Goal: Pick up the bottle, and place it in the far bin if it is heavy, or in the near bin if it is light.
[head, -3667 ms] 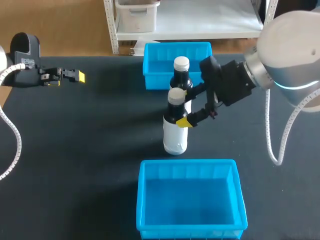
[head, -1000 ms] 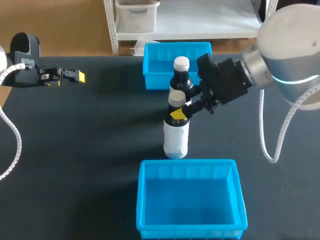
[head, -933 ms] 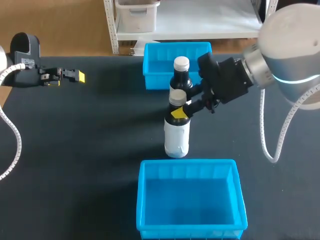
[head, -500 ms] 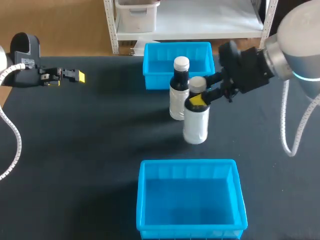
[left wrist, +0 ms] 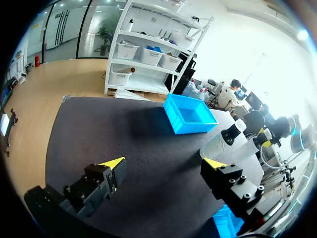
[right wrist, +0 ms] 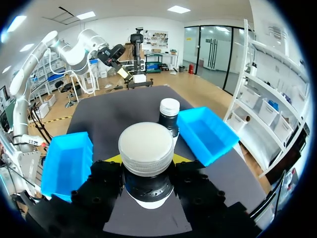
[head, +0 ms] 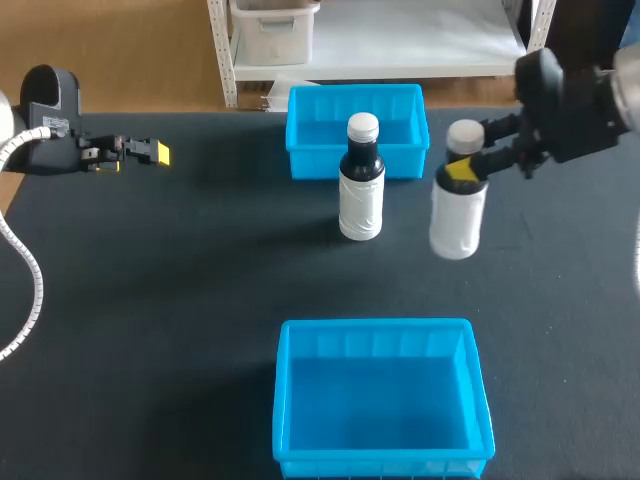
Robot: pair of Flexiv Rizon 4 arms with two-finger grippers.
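My right gripper (head: 463, 166) is shut on the neck of a white-labelled bottle (head: 457, 220) with a white cap, held up off the table to the right of the far bin's front corner. In the right wrist view the cap (right wrist: 146, 148) sits between my yellow-tipped fingers (right wrist: 114, 159). A second, dark bottle (head: 361, 190) (right wrist: 169, 113) stands upright just in front of the blue far bin (head: 303, 128) (right wrist: 208, 136). The blue near bin (head: 290, 400) (right wrist: 64, 166) lies at the table's front. My left gripper (head: 150, 152) (left wrist: 163, 166) hovers open and empty at the far left.
The black table top (head: 180, 280) spreads wide between the two bins and toward the left arm. In the left wrist view both bottles (left wrist: 228, 141) and the far bin (left wrist: 190, 115) lie well ahead of my left fingers.
My right gripper has lifted the white-labelled bottle away from the dark bottle and carried it to the right. The dark bottle stays standing. My left arm has not moved.
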